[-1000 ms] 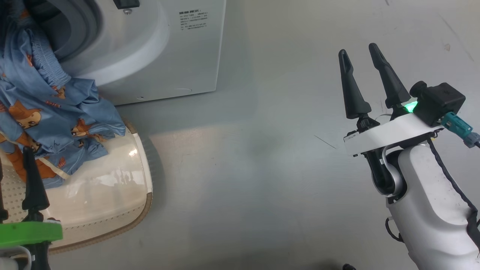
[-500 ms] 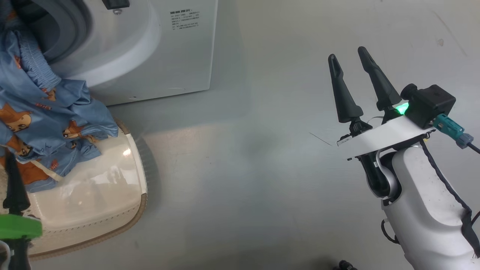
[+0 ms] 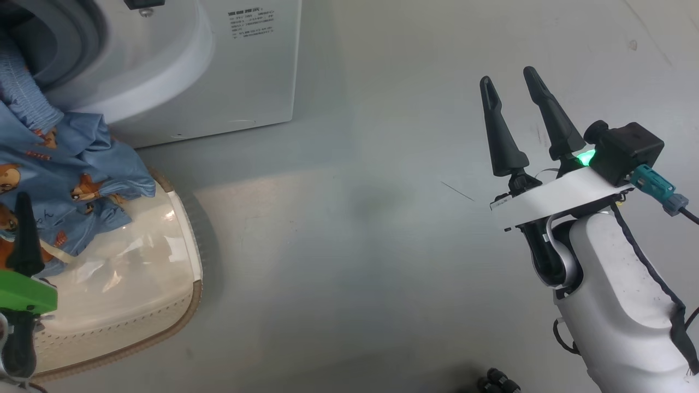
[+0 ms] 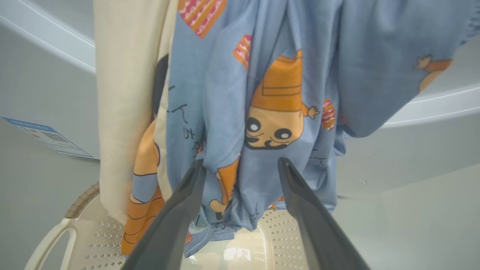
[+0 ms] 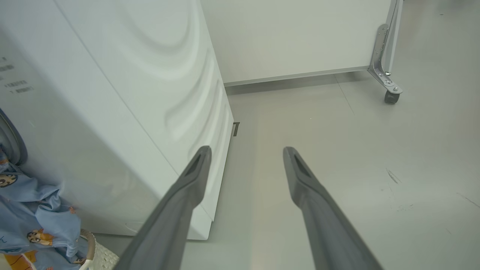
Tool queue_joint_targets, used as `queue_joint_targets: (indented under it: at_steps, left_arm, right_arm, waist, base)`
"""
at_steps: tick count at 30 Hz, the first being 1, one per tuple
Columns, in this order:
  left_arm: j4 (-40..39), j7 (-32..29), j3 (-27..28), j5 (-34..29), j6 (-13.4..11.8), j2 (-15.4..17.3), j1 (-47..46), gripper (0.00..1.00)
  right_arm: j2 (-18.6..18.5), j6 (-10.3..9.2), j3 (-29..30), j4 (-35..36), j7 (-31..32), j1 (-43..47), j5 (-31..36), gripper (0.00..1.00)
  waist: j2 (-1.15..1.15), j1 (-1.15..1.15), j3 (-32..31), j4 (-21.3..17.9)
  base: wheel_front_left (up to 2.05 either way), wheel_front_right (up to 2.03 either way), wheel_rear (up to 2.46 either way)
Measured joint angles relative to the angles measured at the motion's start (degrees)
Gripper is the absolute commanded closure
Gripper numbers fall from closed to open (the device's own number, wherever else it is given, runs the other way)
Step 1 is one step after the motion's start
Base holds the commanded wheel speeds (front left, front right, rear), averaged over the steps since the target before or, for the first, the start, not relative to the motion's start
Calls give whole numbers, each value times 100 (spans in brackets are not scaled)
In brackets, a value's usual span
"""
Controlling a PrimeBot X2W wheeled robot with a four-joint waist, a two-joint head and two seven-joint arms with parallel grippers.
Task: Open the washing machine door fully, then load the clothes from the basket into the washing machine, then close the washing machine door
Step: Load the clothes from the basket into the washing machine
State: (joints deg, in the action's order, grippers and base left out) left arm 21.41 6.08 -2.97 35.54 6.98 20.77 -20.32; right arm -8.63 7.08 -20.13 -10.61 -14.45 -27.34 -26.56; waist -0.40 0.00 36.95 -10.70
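Observation:
Blue clothes [image 3: 65, 164] with orange prints hang out of the washing machine [image 3: 180, 71] opening and drape into the cream basket [image 3: 136, 295] below. In the left wrist view the blue fabric [image 4: 270, 93] and a cream-beige piece [image 4: 123, 93] hang just beyond my left gripper [image 4: 240, 163], which is open with nothing pinched. One of its fingers [image 3: 24, 234] shows over the basket at the head view's lower left. My right gripper [image 3: 508, 77] is open and empty above bare floor, far right of the machine. The washing machine door is out of view.
The machine's white side panel [image 5: 142, 93] stands left of my right gripper [image 5: 246, 150]. Behind it runs a white wall panel on a caster wheel [image 5: 392, 95]. Grey floor [image 3: 338, 245] spreads between basket and right arm. A blue label [image 4: 48, 138] sits on the machine's front.
The head camera has shifted, so the machine, clothes and basket sit further left in the picture. Both grippers stay open, and the clothes hang as before.

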Motion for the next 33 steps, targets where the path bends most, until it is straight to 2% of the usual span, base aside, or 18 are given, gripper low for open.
queue_joint_targets:
  at_steps: [14, 21, 29, 30, 31, 32, 33]
  left_arm:
    - [850, -501, -344, 355, 0, 233, -670, 0]
    - [1068, -514, -400, 412, 0, 442, -989, 0]
    - [1198, -339, -658, 423, 0, 488, -1291, 0]
    - [1218, -287, -659, 423, 0, 506, -1313, 3]
    - [1239, -236, -659, 423, 0, 521, -1347, 27]
    - [1252, -218, -665, 423, 0, 531, -1374, 34]
    - [1277, -175, -671, 424, 0, 532, -1397, 49]
  right_arm:
    - [2, 0, -31, -8, 0, -120, 0, 0]
    - [5, 0, -53, -9, 0, -125, 0, 0]
    - [7, 0, -23, -43, 0, -142, 0, 0]
    - [7, 0, -19, -43, 0, -143, 0, 0]
    - [8, 0, -16, -43, 0, -144, 0, 0]
    - [9, 0, -15, -43, 0, -144, 0, 0]
    - [9, 0, -15, -46, 0, -145, 0, 0]
  waist:
    - [0, 0, 250, -102]
    - [0, 0, 345, -166]
    - [0, 0, 411, -232]
    - [0, 0, 415, -237]
    - [0, 0, 420, -241]
    - [0, 0, 423, -244]
    - [0, 0, 426, -246]
  base:
    - [0, 0, 0]
    - [0, 0, 0]
    - [0, 0, 0]
    - [0, 0, 0]
    - [0, 0, 0]
    - [0, 0, 0]
    - [0, 0, 0]
